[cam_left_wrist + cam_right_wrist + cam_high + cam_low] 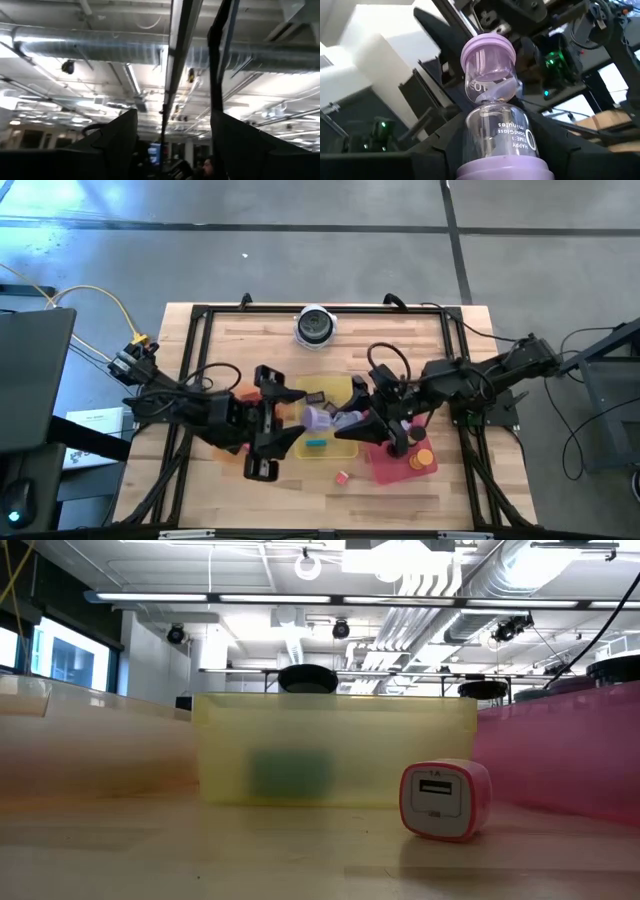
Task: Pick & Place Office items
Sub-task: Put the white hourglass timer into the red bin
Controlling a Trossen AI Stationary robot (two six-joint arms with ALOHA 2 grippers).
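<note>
over the yellow tray [322, 442] at mid-worktop, my right hand [502, 150] grips a purple hourglass timer [492, 105] level, reaching toward my left hand [283, 412], fingers parted and empty.

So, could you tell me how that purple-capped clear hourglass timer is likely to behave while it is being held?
The purple-capped clear hourglass timer looks like smooth, glossy plastic, so it may slip between the right gripper's fingers. Its narrow waist suggests it could be fragile if squeezed hard. With round caps, it would probably roll if laid on its side.
</note>
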